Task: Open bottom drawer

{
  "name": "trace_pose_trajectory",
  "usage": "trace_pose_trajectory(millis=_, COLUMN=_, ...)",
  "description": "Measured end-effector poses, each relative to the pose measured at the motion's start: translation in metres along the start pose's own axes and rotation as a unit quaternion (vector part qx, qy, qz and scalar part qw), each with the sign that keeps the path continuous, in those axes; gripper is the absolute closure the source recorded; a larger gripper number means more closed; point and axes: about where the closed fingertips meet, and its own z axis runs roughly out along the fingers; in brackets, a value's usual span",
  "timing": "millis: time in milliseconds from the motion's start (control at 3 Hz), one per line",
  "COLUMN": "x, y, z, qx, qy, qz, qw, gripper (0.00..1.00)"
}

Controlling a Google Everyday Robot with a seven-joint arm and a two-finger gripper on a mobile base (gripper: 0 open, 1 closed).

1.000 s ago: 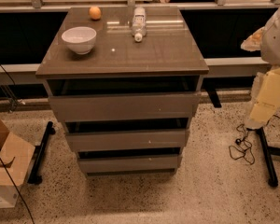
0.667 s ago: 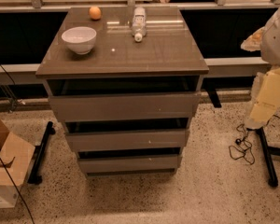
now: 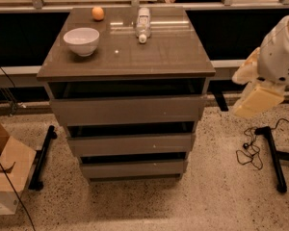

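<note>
The bottom drawer (image 3: 134, 168) is the lowest of three grey-brown flat fronts on the glossy-topped cabinet (image 3: 154, 57), just above the floor. A dark gap runs above its front, and its inside does not show. The middle drawer front (image 3: 131, 144) and the taller top drawer front (image 3: 127, 109) are above it. My gripper is in view. Its white and cream body shows at the right edge, level with the top drawer and well apart from the cabinet.
On the cabinet top are a white bowl (image 3: 81, 40), an orange (image 3: 98, 13) and a lying clear bottle (image 3: 143, 24). A cardboard box (image 3: 7, 170) is on the floor at left. A black stand foot (image 3: 273, 155) and a cable (image 3: 250, 150) are at right.
</note>
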Motion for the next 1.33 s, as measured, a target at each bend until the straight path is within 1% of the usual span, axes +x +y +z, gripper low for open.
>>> trace_pose_trajectory(millis=333, x=-0.009, y=0.014, z=0.034, qx=-0.015, qy=-0.038, qz=0.023, qw=0.9989, gripper=0.41)
trace_pose_trajectory(millis=667, x=-0.017, y=0.034, z=0.080, qx=-0.038, qy=-0.080, qz=0.046, qw=0.9950, gripper=0.18)
trace_pose_trajectory(millis=1000, x=-0.019, y=0.055, z=0.170, qx=-0.078, qy=-0.117, qz=0.087, qw=0.9862, gripper=0.00)
trace_pose_trajectory(millis=1333, x=-0.014, y=0.067, z=0.235, qx=-0.108, qy=-0.138, qz=0.120, qw=0.9772, gripper=0.00)
